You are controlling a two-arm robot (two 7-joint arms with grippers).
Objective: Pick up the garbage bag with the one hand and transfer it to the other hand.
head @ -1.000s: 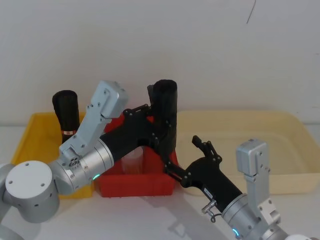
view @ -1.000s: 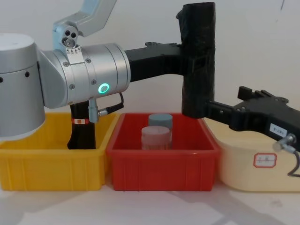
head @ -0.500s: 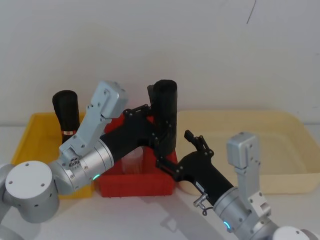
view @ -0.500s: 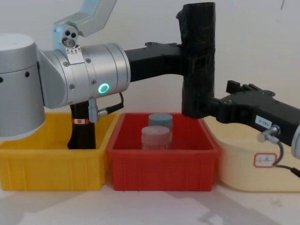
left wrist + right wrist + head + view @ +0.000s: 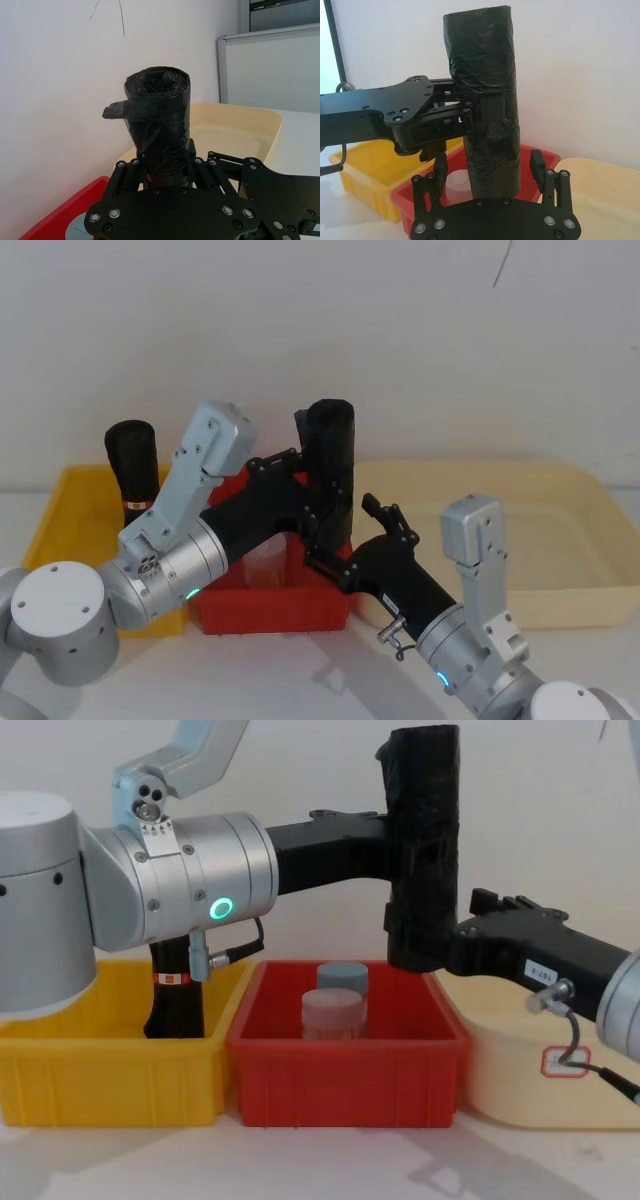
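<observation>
Chest view, left hand (image 5: 402, 845) clamping garbage bag (image 5: 423, 780), right hand (image 5: 448, 946) apart around it, jars (image 5: 335, 1007) in red bin (image 5: 345, 1082)

A plain white wall (image 5: 200, 320) closed the far side, evenly lit; a thin dark line (image 5: 502, 265) marked it high on the right; the white tabletop (image 5: 300, 1160) carried soft shadows near; a grey-framed pale partition (image 5: 280, 65) stood farther off.
</observation>
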